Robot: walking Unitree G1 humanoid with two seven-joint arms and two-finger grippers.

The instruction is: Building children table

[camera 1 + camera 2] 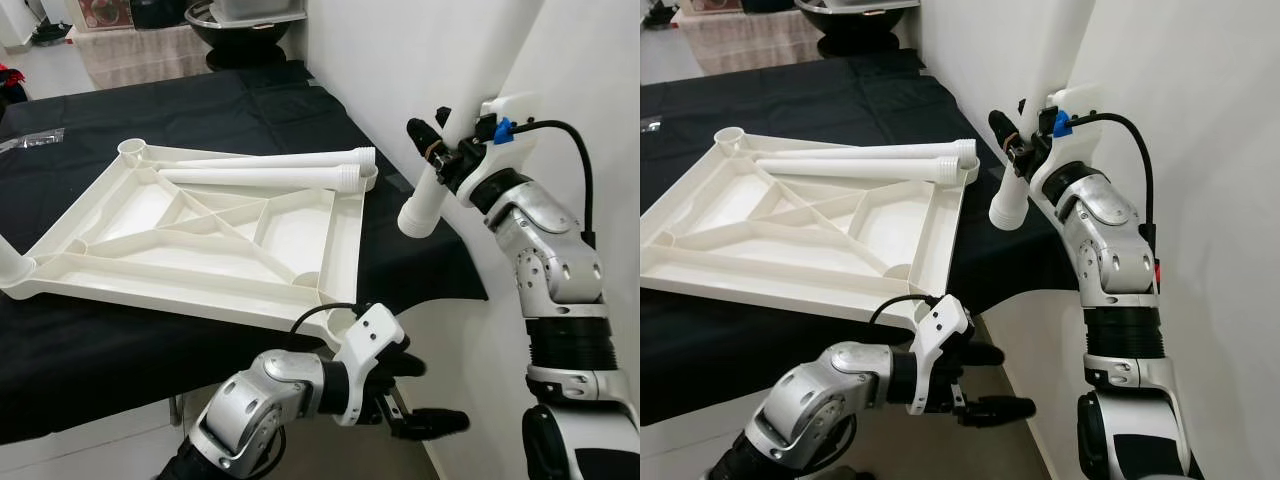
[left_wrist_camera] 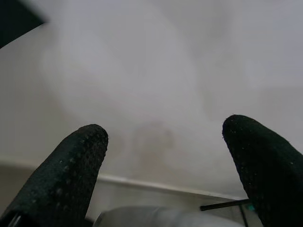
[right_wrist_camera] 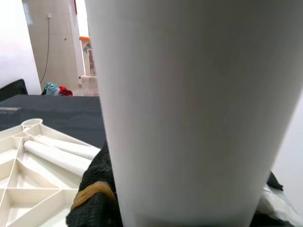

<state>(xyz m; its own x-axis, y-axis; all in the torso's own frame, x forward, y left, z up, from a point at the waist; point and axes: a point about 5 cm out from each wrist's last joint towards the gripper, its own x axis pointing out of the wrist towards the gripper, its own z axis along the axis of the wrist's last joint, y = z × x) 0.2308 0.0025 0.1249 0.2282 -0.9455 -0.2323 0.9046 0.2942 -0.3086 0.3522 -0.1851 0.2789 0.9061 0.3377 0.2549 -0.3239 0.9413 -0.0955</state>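
Observation:
A white plastic table top lies upside down on a black-covered table. Two loose white legs rest across its far side, and a further leg stands in its left corner socket. My right gripper is shut on another white leg and holds it tilted, off the table's right edge near the wall; that leg looms close in the right wrist view. My left gripper hangs low below the table's near right corner, open, with its fingers spread and nothing between them.
A white wall runs close along the table's right side. A dark basin stands beyond the table's far end. A clear plastic bag lies on the cloth at far left.

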